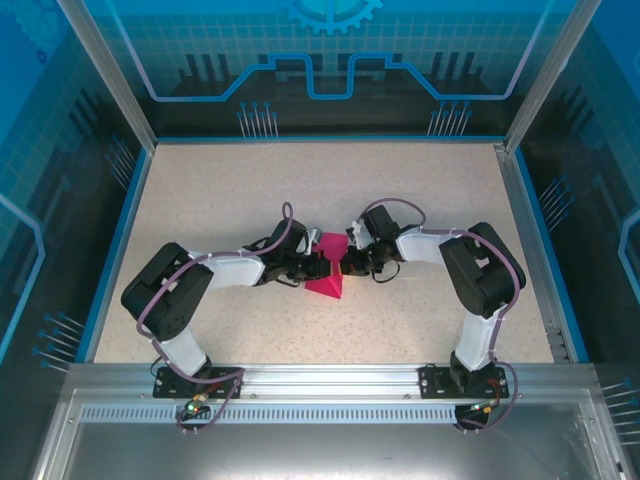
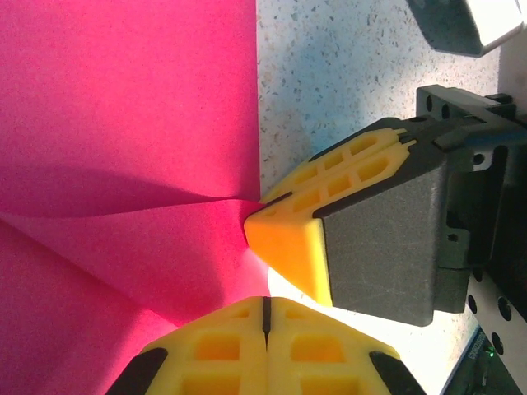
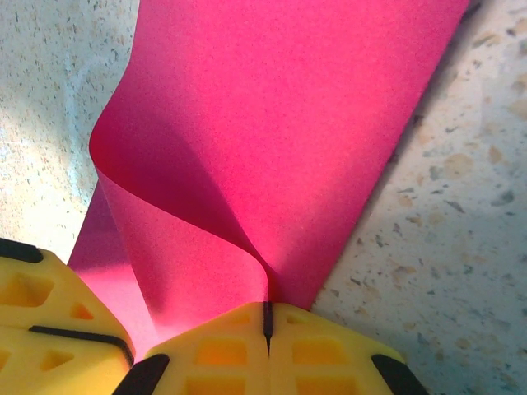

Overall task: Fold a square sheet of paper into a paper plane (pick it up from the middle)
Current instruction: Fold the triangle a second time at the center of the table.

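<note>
The square sheet of paper (image 1: 328, 272) is magenta-pink and shows as a raised, bent wedge at mid-table between the two grippers. My right gripper (image 3: 266, 311) is shut, and a curled fold of the sheet (image 3: 272, 148) runs straight into its seam. In the left wrist view the right gripper's yellow fingertip (image 2: 284, 243) pinches the paper (image 2: 123, 123) at a crease point. My left gripper (image 2: 266, 301) is shut too, with the paper's edge ending right at its seam. From above, the left gripper (image 1: 316, 266) and right gripper (image 1: 346, 264) almost touch across the sheet.
The speckled tabletop (image 1: 420, 190) has a blue rim and a metal frame around it. Both arms bend inward from their bases at the near edge. The left gripper's yellow fingers (image 3: 41, 317) sit close beside the right gripper.
</note>
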`<state>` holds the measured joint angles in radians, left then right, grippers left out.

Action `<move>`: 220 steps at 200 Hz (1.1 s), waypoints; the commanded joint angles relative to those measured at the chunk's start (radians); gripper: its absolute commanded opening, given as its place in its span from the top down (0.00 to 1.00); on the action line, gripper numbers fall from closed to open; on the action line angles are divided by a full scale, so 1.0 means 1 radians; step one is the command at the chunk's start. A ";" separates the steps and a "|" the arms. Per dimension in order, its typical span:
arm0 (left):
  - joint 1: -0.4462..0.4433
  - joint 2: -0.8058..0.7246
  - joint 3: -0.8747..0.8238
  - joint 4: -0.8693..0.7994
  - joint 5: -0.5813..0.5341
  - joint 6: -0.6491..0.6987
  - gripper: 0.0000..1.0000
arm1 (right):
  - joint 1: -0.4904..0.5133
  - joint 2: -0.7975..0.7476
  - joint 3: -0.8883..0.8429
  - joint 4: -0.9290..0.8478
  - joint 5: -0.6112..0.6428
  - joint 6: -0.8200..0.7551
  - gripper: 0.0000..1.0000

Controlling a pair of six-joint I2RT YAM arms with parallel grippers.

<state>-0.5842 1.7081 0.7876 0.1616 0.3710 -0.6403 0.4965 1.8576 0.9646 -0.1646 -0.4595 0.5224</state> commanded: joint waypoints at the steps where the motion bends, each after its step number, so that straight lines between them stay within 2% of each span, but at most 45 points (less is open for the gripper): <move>1: 0.005 0.034 0.028 -0.036 -0.018 -0.019 1.00 | -0.003 0.020 0.018 -0.016 0.002 -0.004 0.95; 220: 0.005 0.073 0.027 -0.073 -0.046 -0.019 1.00 | -0.003 0.033 0.034 -0.008 0.000 -0.002 0.95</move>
<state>-0.5842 1.7542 0.7963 0.1249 0.3443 -0.6537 0.4965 1.8687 0.9764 -0.1642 -0.4606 0.5224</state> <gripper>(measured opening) 0.068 0.058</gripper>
